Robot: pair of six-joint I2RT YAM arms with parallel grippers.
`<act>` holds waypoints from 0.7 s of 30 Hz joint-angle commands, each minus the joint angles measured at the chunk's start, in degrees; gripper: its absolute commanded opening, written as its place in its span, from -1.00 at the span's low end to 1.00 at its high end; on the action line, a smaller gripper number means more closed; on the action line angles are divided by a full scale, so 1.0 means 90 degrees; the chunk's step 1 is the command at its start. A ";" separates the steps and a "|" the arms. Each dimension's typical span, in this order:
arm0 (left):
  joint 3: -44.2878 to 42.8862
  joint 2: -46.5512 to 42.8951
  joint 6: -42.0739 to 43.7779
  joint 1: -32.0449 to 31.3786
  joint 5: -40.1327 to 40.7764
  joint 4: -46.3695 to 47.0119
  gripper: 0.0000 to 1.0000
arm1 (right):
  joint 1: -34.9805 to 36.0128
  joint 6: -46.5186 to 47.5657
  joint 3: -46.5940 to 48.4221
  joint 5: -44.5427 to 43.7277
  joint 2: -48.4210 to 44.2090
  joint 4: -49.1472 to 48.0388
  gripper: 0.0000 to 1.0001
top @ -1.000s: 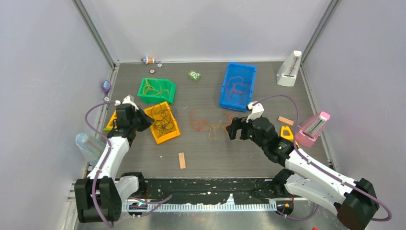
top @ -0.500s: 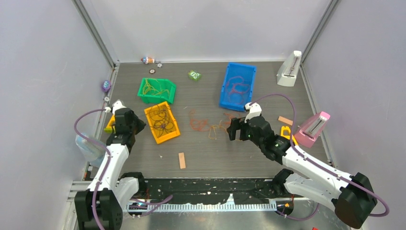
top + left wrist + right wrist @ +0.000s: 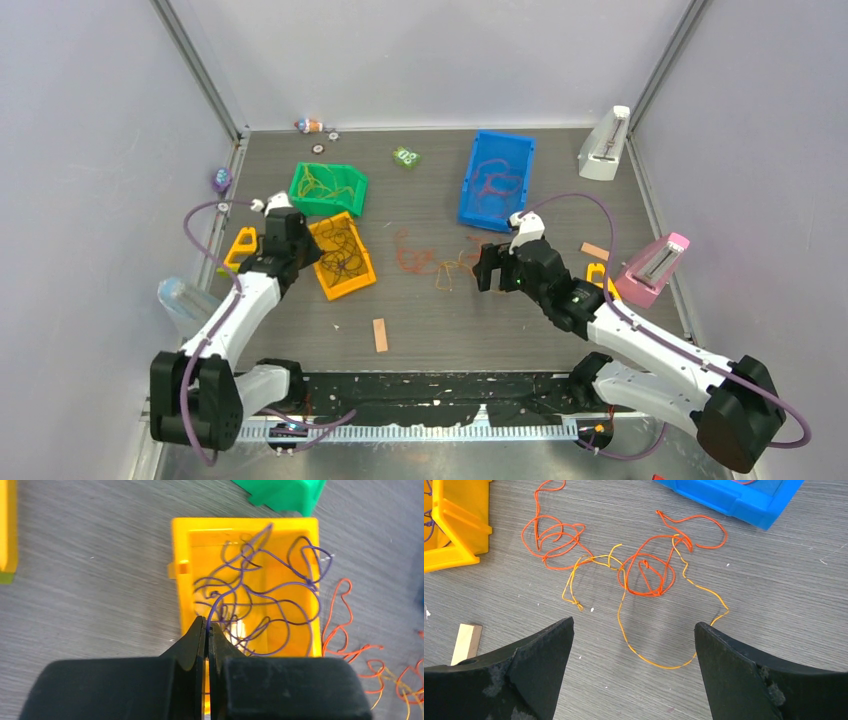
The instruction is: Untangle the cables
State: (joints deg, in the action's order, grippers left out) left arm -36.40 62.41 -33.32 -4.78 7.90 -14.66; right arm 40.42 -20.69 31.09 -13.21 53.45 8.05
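Since half a second ago the left gripper (image 3: 300, 246) has turned a little at the yellow bin's left rim, while the right arm has hardly shifted. On the left wrist view the left gripper (image 3: 207, 628) has its two fingers pressed flat together at the near wall of the yellow bin (image 3: 245, 524), and one strand of the purple cables (image 3: 280, 587) runs down into the seam between the tips, so it looks pinched there. The rest of the purple cables (image 3: 340, 256) lie in loose loops inside that bin, a few arching over its right wall. To the right of the yellow bin, on the bare table (image 3: 420, 320), the orange cables (image 3: 420, 258) sprawl in a tangle of red-orange loops crossed by paler yellow-orange strands. The right gripper (image 3: 486, 270) hangs at the far side of that tangle from the bin, its fingers spread wide with nothing between them. The right wrist view shows the orange cables (image 3: 646, 577) lying just ahead of the right gripper (image 3: 634, 624), with a corner of the yellow bin (image 3: 454, 530) beyond them. A green bin (image 3: 345, 207) sits just behind the yellow bin, nearly touching it.
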 commanded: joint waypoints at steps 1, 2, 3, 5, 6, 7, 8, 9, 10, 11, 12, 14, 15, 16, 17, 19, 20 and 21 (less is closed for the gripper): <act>-0.0849 0.0718 0.0546 -0.0658 0.0649 -0.0338 -0.98 | -0.0014 -0.0012 0.0327 -0.0038 0.0036 -0.0154 0.91; -0.1010 0.0948 0.0628 -0.0699 0.0604 -0.0491 -0.96 | -0.0017 -0.0010 0.0340 -0.0029 0.0040 -0.0143 0.90; -0.1167 0.1181 0.0686 -0.0713 0.0565 -0.0629 -0.94 | -0.0018 -0.0008 0.0342 -0.0028 0.0039 -0.0133 0.90; -0.1489 0.1644 0.0775 -0.0710 0.0540 -0.0953 -0.89 | -0.0023 0.0006 0.0344 -0.0035 0.0030 -0.0115 0.90; -0.1641 0.1863 0.0775 -0.0710 0.0548 -0.1117 -0.87 | -0.0021 0.0004 0.0342 -0.0040 0.0026 -0.0114 0.90; -0.1756 0.2052 0.0758 -0.0710 0.0527 -0.1225 -0.83 | -0.0022 -0.0001 0.0338 -0.0038 0.0027 -0.0102 0.91; -0.1849 0.2239 0.0770 -0.0710 0.0416 -0.1258 -0.78 | -0.0020 0.0003 0.0335 -0.0029 0.0032 -0.0098 0.91; -0.1920 0.2399 0.0777 -0.0710 0.0284 -0.1271 -0.74 | -0.0022 -0.0004 0.0330 -0.0032 0.0045 -0.0098 0.90; -0.2006 0.2568 0.0778 -0.0705 0.0161 -0.1283 -0.70 | -0.0020 -0.0005 0.0326 -0.0028 0.0071 -0.0096 0.91; -0.2100 0.2711 0.0805 -0.0707 0.0031 -0.1308 -0.68 | -0.0027 -0.0033 0.0330 -0.0027 0.0098 -0.0073 0.91; -0.2221 0.2801 0.0832 -0.0702 -0.0056 -0.1491 -0.65 | -0.0036 -0.0058 0.0365 -0.0097 0.0199 -0.0010 0.91; -0.2372 0.2651 0.0917 -0.0710 -0.0143 -0.1660 -0.51 | -0.0127 -0.0158 0.0601 -0.0247 0.0498 0.0353 0.91; -0.2304 0.2450 0.0948 -0.0710 -0.0155 -0.1607 -0.36 | -0.0166 -0.0215 0.0801 -0.0308 0.0734 0.0692 0.91; -0.2220 0.2212 0.0986 -0.0714 -0.0145 -0.1541 -0.18 | -0.0266 -0.0237 0.0910 -0.0304 0.0854 0.0841 0.90; -0.2190 0.2021 0.1012 -0.0713 -0.0138 -0.1522 0.03 | -0.0318 -0.0249 0.1089 -0.0286 0.1065 0.1045 0.91; -0.2196 0.1746 0.1017 -0.0710 -0.0187 -0.1624 0.29 | -0.0425 -0.0262 0.1248 -0.0248 0.1301 0.1184 0.90; -0.2226 0.1655 0.1012 -0.0710 -0.0252 -0.1706 0.39 | -0.0482 -0.0246 0.1284 -0.0215 0.1372 0.1180 0.91; -0.2246 0.1551 0.0990 -0.0710 -0.0327 -0.1771 0.45 | -0.0504 -0.0220 0.1387 -0.0147 0.1548 0.1183 0.91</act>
State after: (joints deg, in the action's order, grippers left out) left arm -54.41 82.04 -25.12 -11.25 6.87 -28.60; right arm 37.28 -21.96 39.16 -14.13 64.42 15.66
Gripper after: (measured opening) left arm 0.655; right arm 0.954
